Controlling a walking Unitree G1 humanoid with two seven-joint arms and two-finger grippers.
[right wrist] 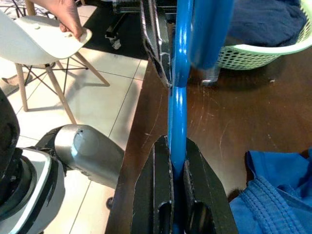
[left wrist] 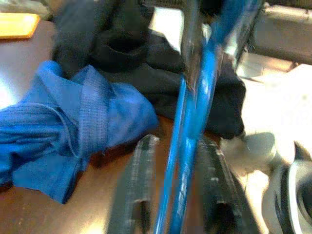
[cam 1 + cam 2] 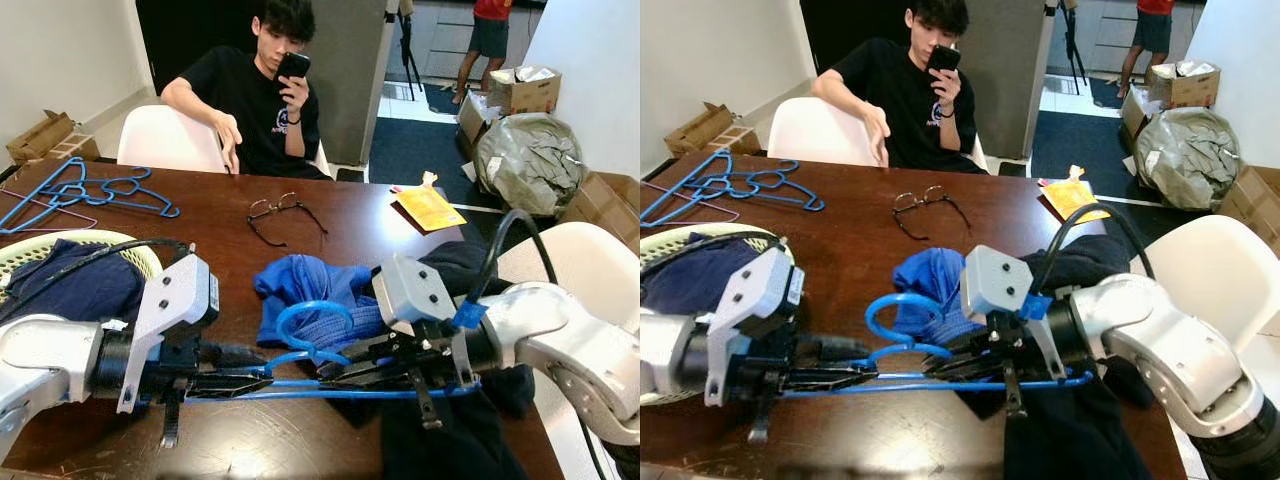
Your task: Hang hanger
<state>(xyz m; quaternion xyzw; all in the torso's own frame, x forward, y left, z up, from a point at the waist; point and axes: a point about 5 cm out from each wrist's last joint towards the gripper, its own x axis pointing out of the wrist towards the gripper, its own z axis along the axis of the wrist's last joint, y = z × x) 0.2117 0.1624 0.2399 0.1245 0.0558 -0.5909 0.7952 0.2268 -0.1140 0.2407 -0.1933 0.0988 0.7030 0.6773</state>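
Both hands are at the blue hanger (image 3: 330,385) low over the surface (image 3: 210,225), left hand (image 3: 235,380) open around its bar, right hand (image 3: 345,372) clamped near the hook; keep the right grip firm, lift level, clear the blue garment (image 3: 310,295).

Eyeglasses (image 3: 285,215) and a yellow packet (image 3: 428,208) lie on the brown table (image 3: 215,215); a person (image 3: 260,95) sits behind.

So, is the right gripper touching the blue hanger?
Touching. In the right wrist view, the right gripper has both black fingers pressed against the blue hanger bar.
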